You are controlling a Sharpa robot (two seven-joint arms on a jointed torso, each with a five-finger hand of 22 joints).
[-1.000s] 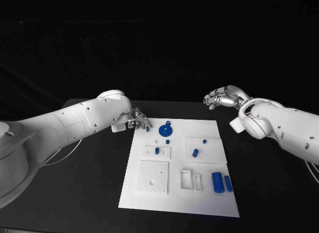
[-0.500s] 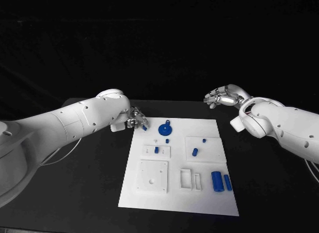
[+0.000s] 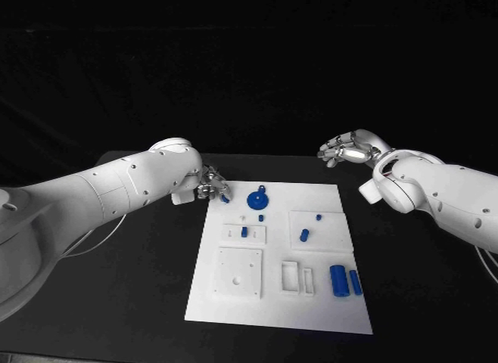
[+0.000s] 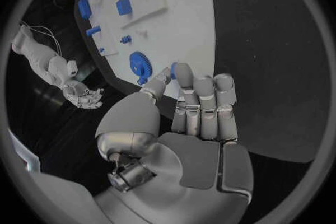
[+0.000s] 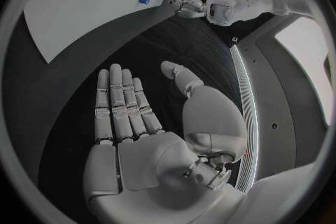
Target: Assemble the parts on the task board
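Black table [image 3: 118, 302], white task board [image 3: 271, 310]

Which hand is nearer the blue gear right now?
Left. The left hand sits just beside the blue gear at the board's far-left corner; the right hand hovers off beyond the far-right corner.

One white task board [image 3: 280, 302] lies on the black table [image 3: 129, 295]. There is one blue gear [image 3: 258, 200]. There are two robot hands: left hand [image 3: 211, 185], right hand [image 3: 347, 149].
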